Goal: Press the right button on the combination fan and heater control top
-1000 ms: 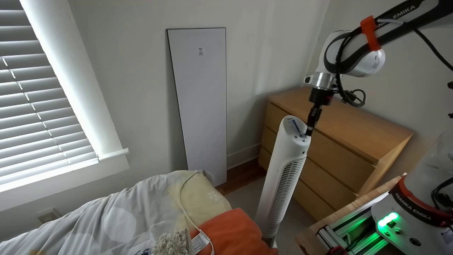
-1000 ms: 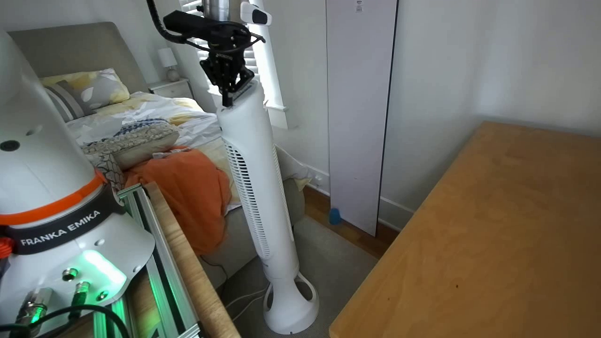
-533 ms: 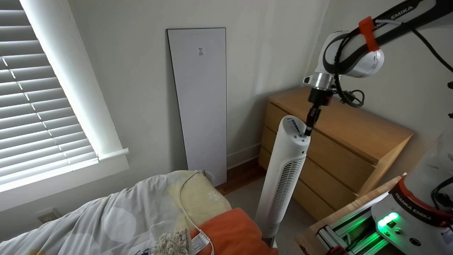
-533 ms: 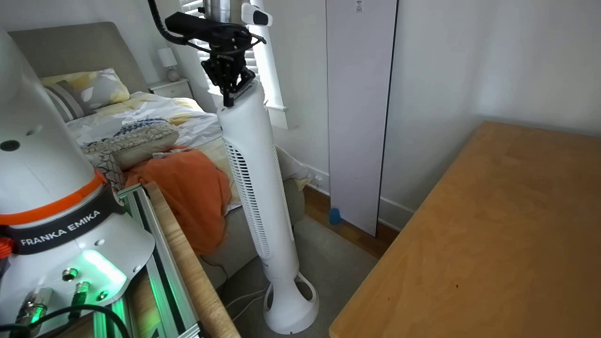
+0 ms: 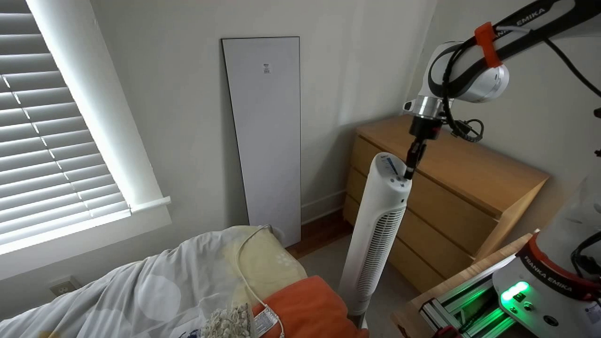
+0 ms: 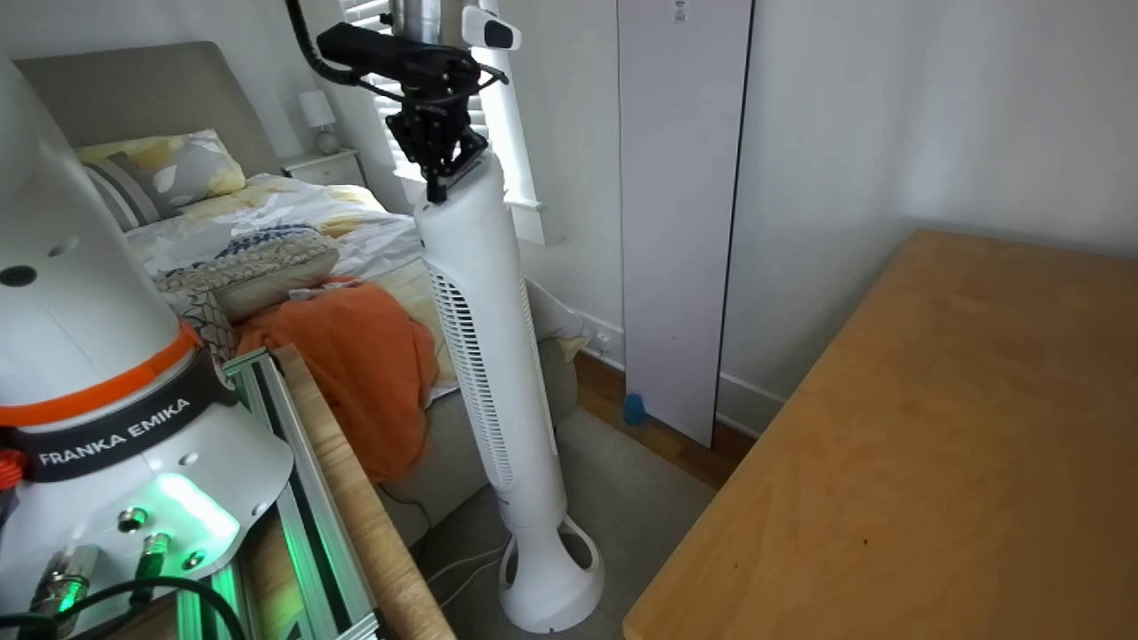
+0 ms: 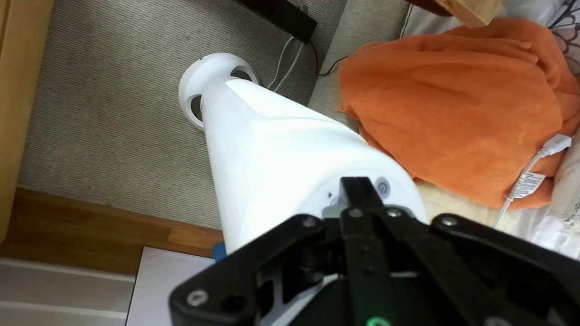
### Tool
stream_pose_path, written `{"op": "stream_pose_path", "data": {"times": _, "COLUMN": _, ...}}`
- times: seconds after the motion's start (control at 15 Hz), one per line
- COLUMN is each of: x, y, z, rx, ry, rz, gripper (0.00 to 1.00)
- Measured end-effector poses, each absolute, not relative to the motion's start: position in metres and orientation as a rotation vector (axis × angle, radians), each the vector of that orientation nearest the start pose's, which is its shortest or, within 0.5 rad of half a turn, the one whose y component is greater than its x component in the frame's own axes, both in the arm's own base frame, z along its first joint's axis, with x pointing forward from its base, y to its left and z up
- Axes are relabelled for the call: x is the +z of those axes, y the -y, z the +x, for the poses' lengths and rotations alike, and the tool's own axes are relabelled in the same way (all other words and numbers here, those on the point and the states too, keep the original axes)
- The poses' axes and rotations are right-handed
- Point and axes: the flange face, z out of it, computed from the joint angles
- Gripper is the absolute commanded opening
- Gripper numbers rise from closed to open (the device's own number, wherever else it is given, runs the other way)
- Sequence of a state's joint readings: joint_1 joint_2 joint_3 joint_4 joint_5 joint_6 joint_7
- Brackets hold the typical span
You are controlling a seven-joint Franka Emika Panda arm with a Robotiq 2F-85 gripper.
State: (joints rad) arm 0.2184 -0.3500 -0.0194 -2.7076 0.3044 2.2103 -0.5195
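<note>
Standing beneath the clenched claw [image 7: 359,192]: smooth white tower [image 6: 505,382] (oval control top [image 5: 389,170]) on ribbed carpet [image 7: 104,113]; wooden dresser [image 5: 469,162] to one side.

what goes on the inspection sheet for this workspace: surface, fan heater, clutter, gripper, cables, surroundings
Surface: carpet, wood flooring along its edge
Combination fan and heater: white, standing on the carpet
Control top: slanted; a power button shows
Clutter: orange cloth on the bed; small blue item by the foot of the white panel
Gripper: shut, tip at the control top; whether it presses anything cannot be told
Cables: white cords near the heater's base; white connector on the orange cloth; black cable along the arm
Surroundings: wooden dresser, window blinds
</note>
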Motion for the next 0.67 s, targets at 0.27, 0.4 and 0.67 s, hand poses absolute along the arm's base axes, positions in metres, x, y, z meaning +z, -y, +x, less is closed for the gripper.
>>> {"op": "stream_pose_path", "data": {"times": 0.27, "x": 0.326, "y": -0.077, "z": 0.367, "rx": 0.154, "ry": 0.717, "rz": -2.779, "gripper": 0.00}}
{"op": "stream_pose_path", "data": {"times": 0.4, "x": 0.325, "y": -0.072, "z": 0.370, "rx": 0.154, "ry": 0.704, "rz": -2.772, "gripper": 0.00}}
{"op": "stream_pose_path", "data": {"times": 0.67, "x": 0.323, "y": -0.069, "z": 0.372, "rx": 0.181, "ry": 0.692, "rz": -2.738, "gripper": 0.00}}
